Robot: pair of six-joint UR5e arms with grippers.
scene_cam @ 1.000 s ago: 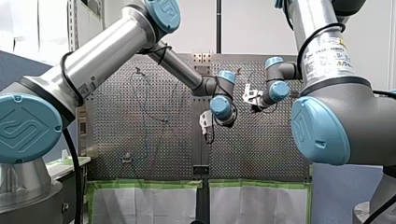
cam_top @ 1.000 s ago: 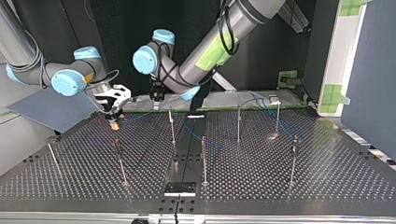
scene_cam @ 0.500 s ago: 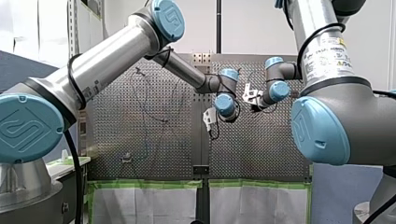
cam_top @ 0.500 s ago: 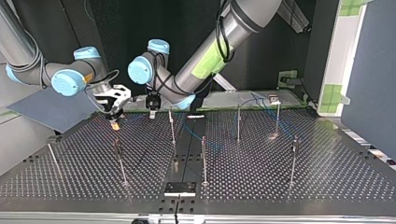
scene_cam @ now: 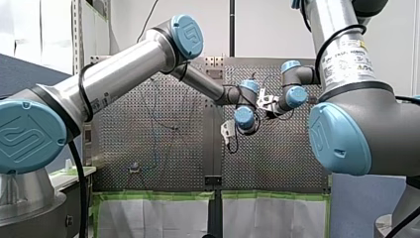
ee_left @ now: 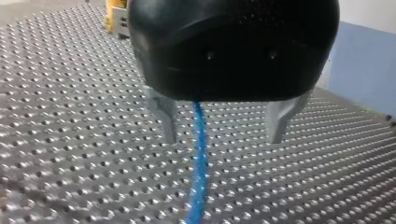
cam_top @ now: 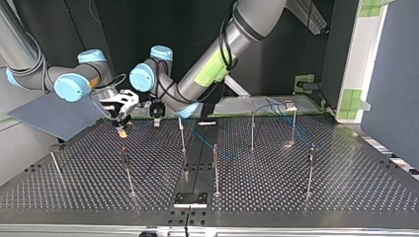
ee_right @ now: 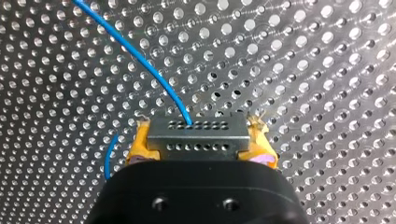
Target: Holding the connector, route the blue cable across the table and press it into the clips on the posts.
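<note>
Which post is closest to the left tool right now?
The post immediately right of my left tool in the top view; every other post stands clearly farther away.

Blue cable (cam_top: 199, 135) among upright posts (cam_top: 216, 170)

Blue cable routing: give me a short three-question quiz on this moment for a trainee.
1. True or false: my right gripper is shut on the connector.
2. In the left wrist view, the blue cable runs: A) ungripped, between the open fingers of my left gripper; B) clamped in shut fingers; C) nowhere in sight.
3. Fill in: my right gripper's pads are ____ in colour.
Key: 1 true; 2 A; 3 yellow.
</note>
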